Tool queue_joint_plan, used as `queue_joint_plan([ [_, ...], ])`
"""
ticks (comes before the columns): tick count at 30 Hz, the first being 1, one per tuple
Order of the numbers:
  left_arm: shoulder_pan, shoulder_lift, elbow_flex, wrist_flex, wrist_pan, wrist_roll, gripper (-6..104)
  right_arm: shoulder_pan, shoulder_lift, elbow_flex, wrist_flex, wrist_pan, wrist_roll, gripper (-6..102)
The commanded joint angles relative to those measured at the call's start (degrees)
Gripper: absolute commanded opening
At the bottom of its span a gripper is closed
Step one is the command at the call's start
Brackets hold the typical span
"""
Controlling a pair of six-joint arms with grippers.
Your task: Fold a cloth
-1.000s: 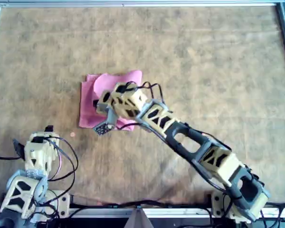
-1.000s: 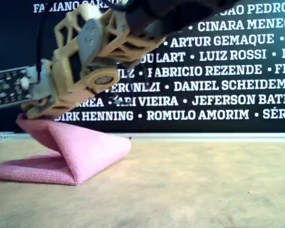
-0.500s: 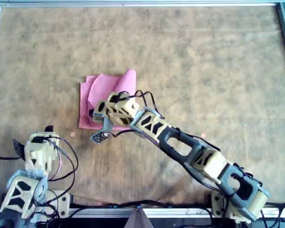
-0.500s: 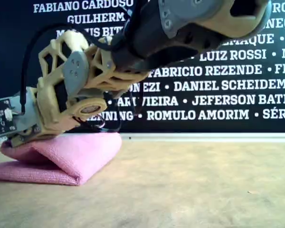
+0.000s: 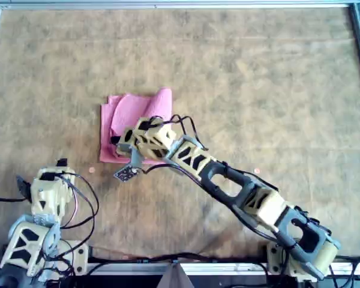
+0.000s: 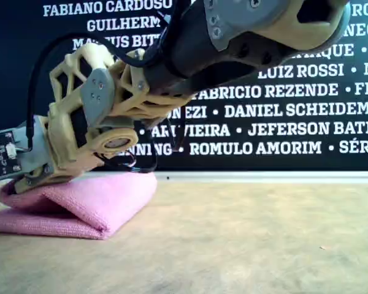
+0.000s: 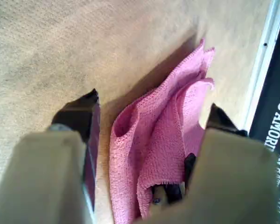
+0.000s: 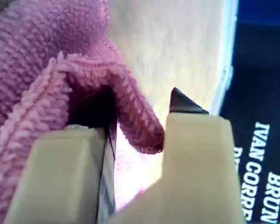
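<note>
A: Where's the cloth (image 5: 129,114) rn?

B: On the brown mat (image 5: 258,78), left of centre in the overhead view. It's doubled over. The top flap sits puffy and not flat, and the exterior view shows the folded edge bulging on that view's right.

A: And the grippers?

B: The right gripper (image 5: 119,144) is down on the flap's near edge. In its wrist view the jaws are parted, w/ a loop of terry draped over one finger (image 8: 79,158) and hanging in the gap. It looks let go, not pinched. The left gripper (image 5: 60,165) is parked at the overhead's lower left, apart from the cloth. Its wrist view shows the jaws spread wide, gripping nothing.

A: What could go wrong?

B: Mainly a snag, imo. That loop is hooked over the finger, so pulling the arm back sideways would prob drag the flap w/ it and undo the fold. Lifting too fast could do the same, since terry clings. Also the flap's edges don't line up w/ the bottom layer in the overhead, so the fold may end up crooked. The bulge could spring open if nothing presses it down
</note>
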Motion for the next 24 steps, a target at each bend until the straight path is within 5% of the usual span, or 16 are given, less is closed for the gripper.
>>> queue_joint_plan([
  [1, 0.4, 0.8, -0.9, 0.1, 0.5, 0.2, 80, -0.3, 11.2, -4.2, 1.1, 0.3, -0.26, 48],
  [6, 0.6, 0.8, -0.9, 0.1, 0.5, 0.2, 80, -0.3, 15.6, -4.1, 6.8, 0.3, -0.62, 48],
  [24, 0.4, 0.8, -0.9, 0.1, 0.6, 0.1, 80, -3.3, 33.4, -4.0, 55.4, 0.1, 0.44, 48],
])
